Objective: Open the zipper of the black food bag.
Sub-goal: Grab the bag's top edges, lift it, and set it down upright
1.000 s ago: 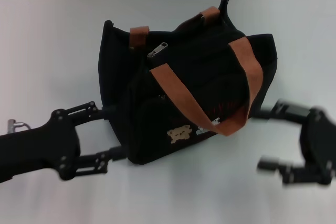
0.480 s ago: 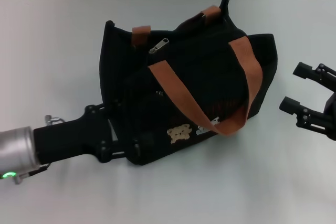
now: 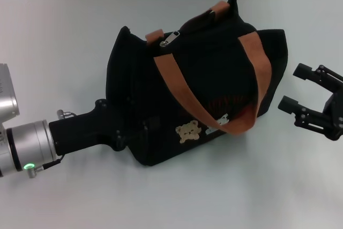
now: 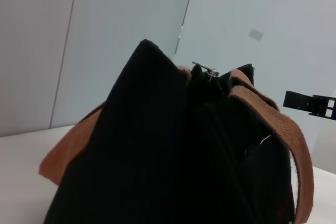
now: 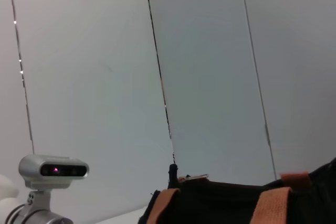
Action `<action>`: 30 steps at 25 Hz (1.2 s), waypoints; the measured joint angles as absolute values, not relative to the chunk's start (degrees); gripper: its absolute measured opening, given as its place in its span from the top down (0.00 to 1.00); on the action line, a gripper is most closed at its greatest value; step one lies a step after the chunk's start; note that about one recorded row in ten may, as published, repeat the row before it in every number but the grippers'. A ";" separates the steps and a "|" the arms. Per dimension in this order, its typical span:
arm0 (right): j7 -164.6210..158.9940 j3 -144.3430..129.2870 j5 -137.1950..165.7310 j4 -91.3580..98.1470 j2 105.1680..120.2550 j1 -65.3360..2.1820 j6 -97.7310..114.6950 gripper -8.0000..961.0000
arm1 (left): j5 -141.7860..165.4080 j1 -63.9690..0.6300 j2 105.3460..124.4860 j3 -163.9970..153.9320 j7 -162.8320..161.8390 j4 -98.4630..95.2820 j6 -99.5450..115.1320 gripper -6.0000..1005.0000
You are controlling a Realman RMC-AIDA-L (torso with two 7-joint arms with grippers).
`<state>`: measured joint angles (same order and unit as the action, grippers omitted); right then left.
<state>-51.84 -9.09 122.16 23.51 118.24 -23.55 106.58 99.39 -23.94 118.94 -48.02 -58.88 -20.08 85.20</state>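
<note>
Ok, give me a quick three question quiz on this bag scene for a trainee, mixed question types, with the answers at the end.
1. True or false: the right gripper is closed on the zipper pull tab.
2. Which gripper is pressed against the black food bag? A) left gripper B) right gripper C) neither
3. Fill in: the two bear patches sit on the bag's ____ panel, below the brown webbing handle.

Key:
1. False. It is open and apart from the bag, on the robot's right.
2. A. The left gripper is against the bag's left end.
3. front
</note>
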 joint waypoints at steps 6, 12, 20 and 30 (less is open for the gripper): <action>-51.80 -9.11 122.17 22.90 118.25 -24.06 105.53 0.12 | 98.96 -22.83 118.62 -48.01 -57.96 -20.78 85.61 0.55; -51.81 -9.20 122.17 22.76 118.25 -24.22 104.97 0.12 | 98.93 -22.24 118.48 -47.06 -57.67 -21.02 86.59 0.70; -51.95 -9.20 122.17 22.67 118.24 -24.36 104.72 0.12 | 99.00 -20.54 118.10 -44.60 -55.77 -23.93 89.58 0.83; -52.14 -9.05 122.17 22.44 118.30 -24.45 104.20 0.12 | 99.02 -19.86 117.29 -41.65 -54.96 -26.33 91.27 0.92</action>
<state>-52.14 -9.05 122.17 22.44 118.30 -24.45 104.20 99.02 -19.86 117.29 -41.65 -54.96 -26.33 91.27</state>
